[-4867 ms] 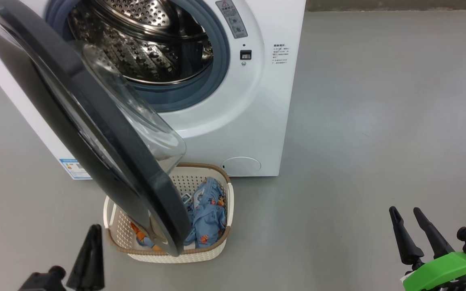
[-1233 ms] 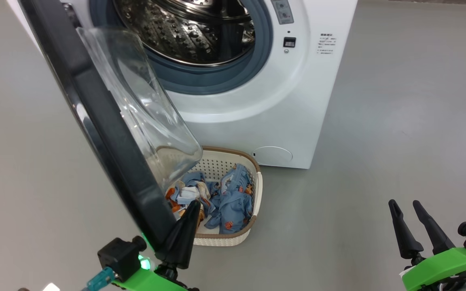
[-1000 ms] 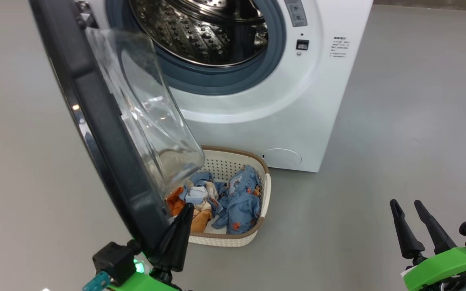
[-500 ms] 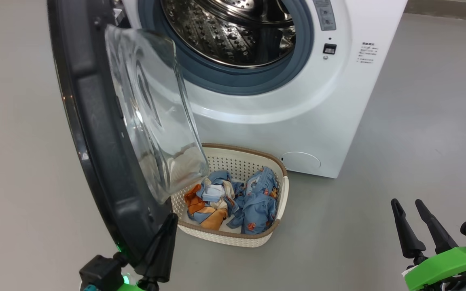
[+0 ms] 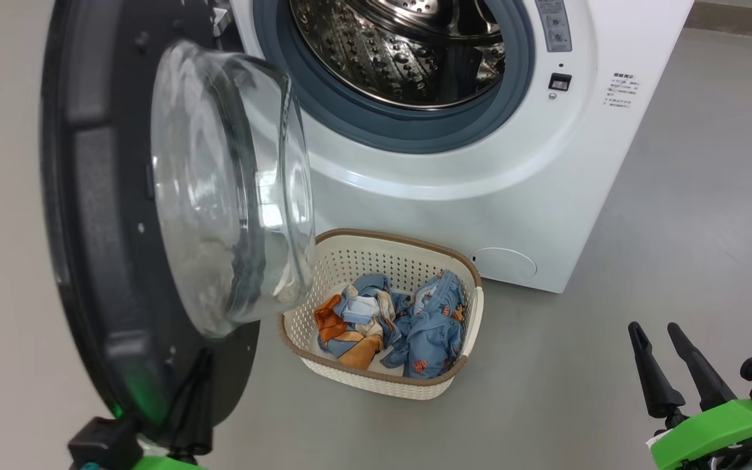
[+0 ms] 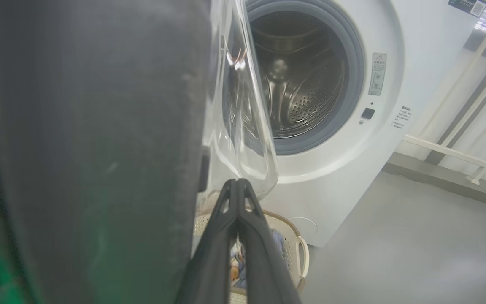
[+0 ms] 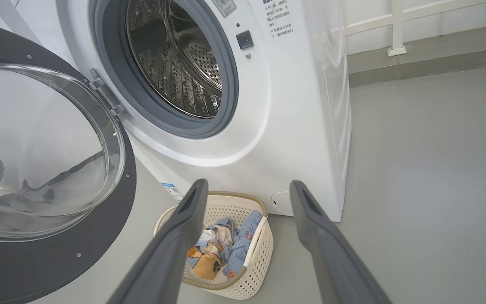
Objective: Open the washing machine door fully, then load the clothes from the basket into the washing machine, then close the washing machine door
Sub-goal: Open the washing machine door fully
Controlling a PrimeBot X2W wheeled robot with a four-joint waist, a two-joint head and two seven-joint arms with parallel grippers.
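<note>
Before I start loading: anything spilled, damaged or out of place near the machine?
Nothing stands out. The clothes lie inside the basket, upright on the floor before the washing machine; the washing machine door hangs open, undamaged.

Round washing machine door (image 6: 91, 147) with wide glossy black rim seen close along left side; bulging clear glass bowl window (image 6: 243, 126) projected rightward. Left gripper (image 6: 237, 182) seen with two long dark fingers (image 6: 217, 236) pressed together, tips just beside glass edge. Big white front-loading washing machine (image 6: 331, 177) seen beyond, steel perforated drum (image 6: 302, 76) exposed. Cream perforated plastic basket (image 6: 298, 249) placed at machine front, light blue clothes (image 6: 277, 241) glimpsed inside.
</note>
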